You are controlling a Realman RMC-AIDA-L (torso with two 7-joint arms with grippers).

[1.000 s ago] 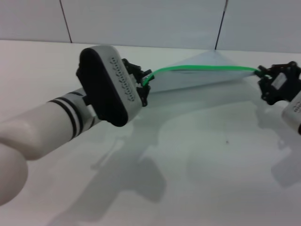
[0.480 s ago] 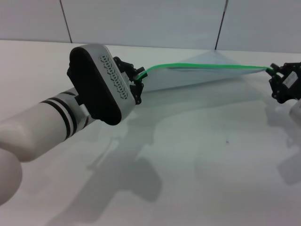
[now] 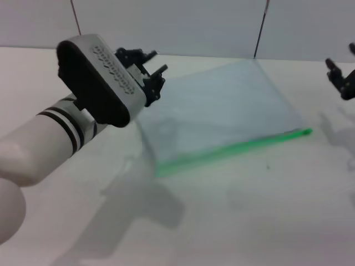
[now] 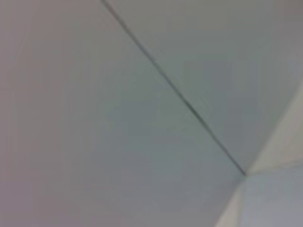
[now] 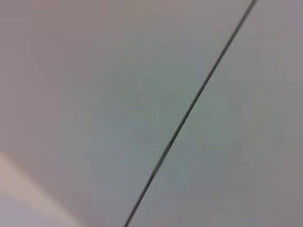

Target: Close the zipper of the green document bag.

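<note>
The green document bag lies flat on the white table, a translucent pale blue-grey sheet. Its zipper is the bright green strip along the near long edge, running from lower left to upper right. The strip's right end looks brighter, but I cannot make out the slider. My left gripper hovers open above the bag's far left corner, holding nothing. My right gripper is open and empty at the right edge of the head view, above and right of the bag. Both wrist views show mostly wall.
A pale panelled wall with dark seams stands behind the table. The left forearm reaches in from the lower left and casts a shadow on the table in front of the bag.
Both grippers have opened and let go of the green strip. The bag, held up taut between them before, has dropped flat onto the table. Both arms have moved up and outward.
</note>
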